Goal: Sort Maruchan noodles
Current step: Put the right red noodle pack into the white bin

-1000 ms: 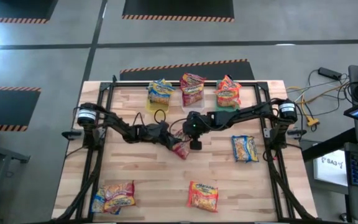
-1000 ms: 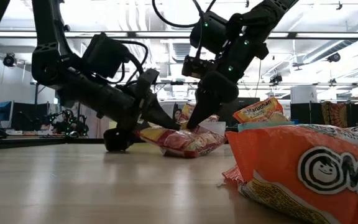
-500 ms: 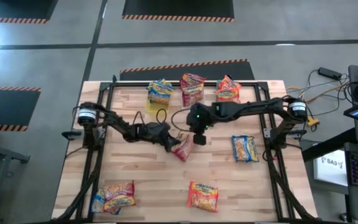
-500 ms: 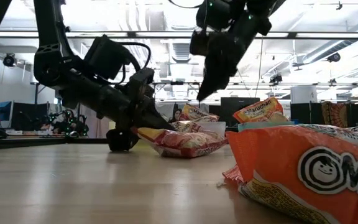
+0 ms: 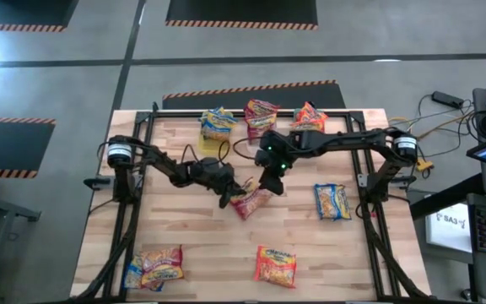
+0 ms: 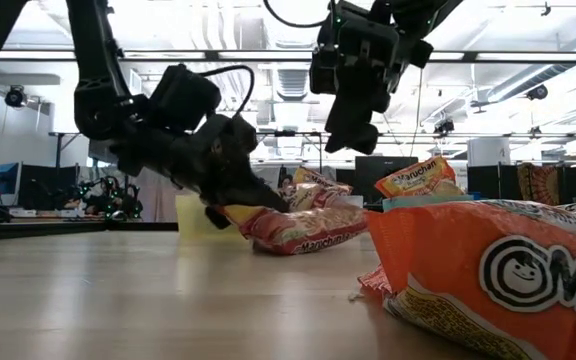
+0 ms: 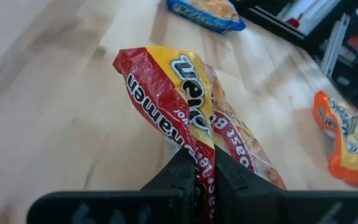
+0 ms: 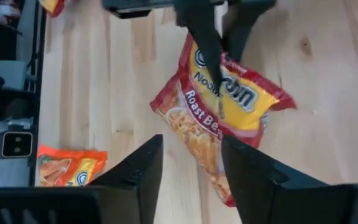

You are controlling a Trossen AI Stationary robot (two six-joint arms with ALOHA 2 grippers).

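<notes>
A red-and-yellow Maruchan noodle packet point(image 5: 253, 203) lies near the table's middle, and my left gripper point(image 5: 229, 196) is shut on it from the table's left. The low view shows the packet point(image 6: 308, 230) on the wood with its held end raised. My right gripper point(image 5: 270, 181) hangs open above the packet point(image 8: 229, 112), touching nothing, well clear of the table point(image 6: 353, 130). More noodle packets lie apart on the table: a blue-and-yellow one point(image 5: 332, 201), an orange one point(image 5: 275, 266), and a small pile point(image 5: 153, 266) at the near left. My left gripper pinches the packet's end seam point(image 7: 194, 146) between its two fingers point(image 7: 182, 177). The fingers come from the table's left, slanting a little downward. The held end is turned up on edge and raised, while the packet's far part point(image 6: 333, 238) rests on the table.
Three bins stand along the far edge, holding blue-and-yellow point(image 5: 218, 125), red point(image 5: 261, 120) and orange point(image 5: 309, 122) packets. A large orange packet point(image 6: 498, 280) fills the low view's near right. Bare wood lies between the middle packet and the near-edge packets.
My left gripper has shut on the red packet's end and rolled, turning that end up on edge. My right gripper has opened, let go of the packet and risen well above it, tipping as it went. The packet has stayed on the table.
</notes>
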